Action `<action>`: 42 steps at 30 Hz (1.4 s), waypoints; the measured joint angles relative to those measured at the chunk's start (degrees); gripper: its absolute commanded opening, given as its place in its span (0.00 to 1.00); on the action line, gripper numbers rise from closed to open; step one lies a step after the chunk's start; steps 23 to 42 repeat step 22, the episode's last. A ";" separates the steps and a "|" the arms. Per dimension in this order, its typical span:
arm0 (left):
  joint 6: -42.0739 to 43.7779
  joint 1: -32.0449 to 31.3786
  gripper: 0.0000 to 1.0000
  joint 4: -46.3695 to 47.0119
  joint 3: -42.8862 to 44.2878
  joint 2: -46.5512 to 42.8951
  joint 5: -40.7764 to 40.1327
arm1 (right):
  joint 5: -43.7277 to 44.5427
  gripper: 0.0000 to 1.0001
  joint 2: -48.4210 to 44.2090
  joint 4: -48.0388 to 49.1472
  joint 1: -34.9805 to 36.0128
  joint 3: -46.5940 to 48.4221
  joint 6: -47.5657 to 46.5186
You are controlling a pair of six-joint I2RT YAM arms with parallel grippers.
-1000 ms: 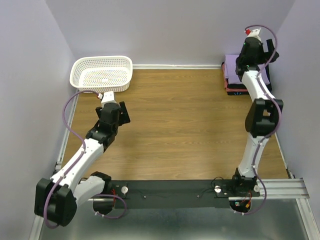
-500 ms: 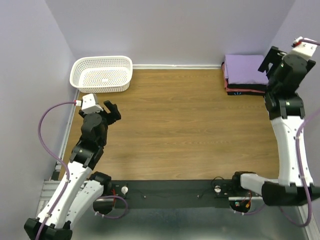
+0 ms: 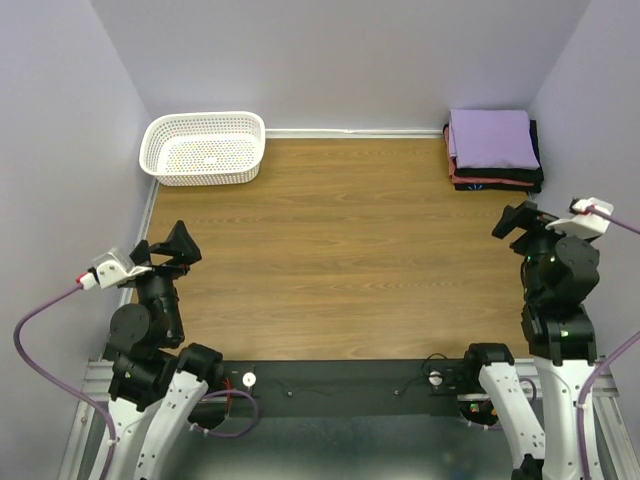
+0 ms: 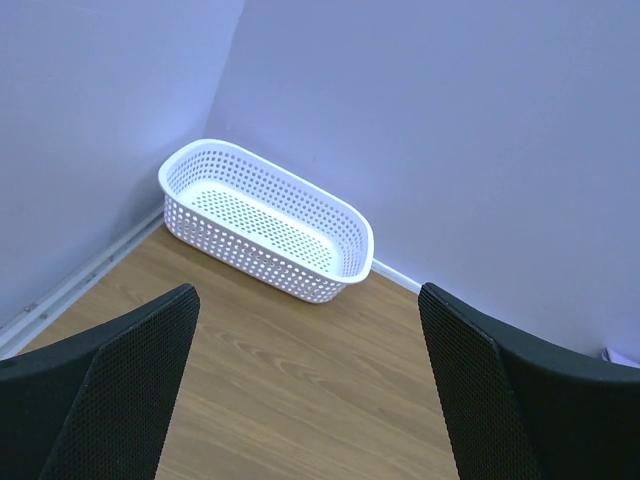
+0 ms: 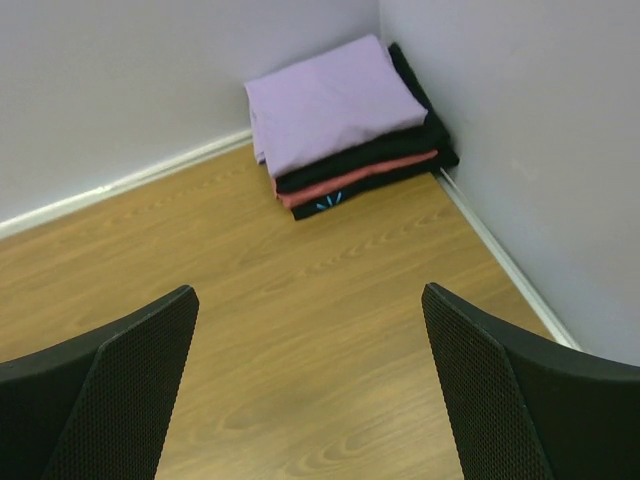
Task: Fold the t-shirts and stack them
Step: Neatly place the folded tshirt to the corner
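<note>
The t-shirts lie folded in one stack in the back right corner. A lavender shirt [image 3: 489, 138] is on top, with black shirts [image 3: 497, 182] under it and a coral-red one between them. The right wrist view shows the same lavender shirt [image 5: 335, 100] over the black shirts [image 5: 372, 163]. My right gripper [image 3: 515, 222] hangs open and empty well in front of the stack, over bare wood [image 5: 308, 295]. At the left side my left gripper [image 3: 178, 250] is open and empty too, aimed at the basket from a distance [image 4: 308, 300].
A white mesh basket [image 3: 203, 176] stands empty in the back left corner, also in the left wrist view [image 4: 250, 250]. Lilac walls close the wooden table [image 3: 340, 250] on three sides. A black rail [image 3: 340, 385] runs along the near edge.
Both arms have moved away: the right from above the stack toward the near edge, the left from beside the basket toward the left wall. The lavender shirt now shows uncovered on the stack.
</note>
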 measured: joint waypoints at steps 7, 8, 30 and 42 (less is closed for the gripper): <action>1.49 0.00 0.99 1.36 -4.59 -3.17 -1.62 | -0.37 1.00 -6.54 1.33 1.25 -11.56 -0.68; 1.62 0.00 0.99 1.55 -5.03 -3.30 -1.99 | -0.57 1.00 -7.58 1.81 1.27 -12.90 -0.94; 5.81 0.02 0.99 7.41 -11.67 -9.25 -3.17 | -4.20 1.00 -10.16 5.79 1.55 -15.78 -2.08; 5.81 0.02 0.99 7.41 -11.67 -9.25 -3.17 | -4.20 1.00 -10.16 5.79 1.55 -15.78 -2.08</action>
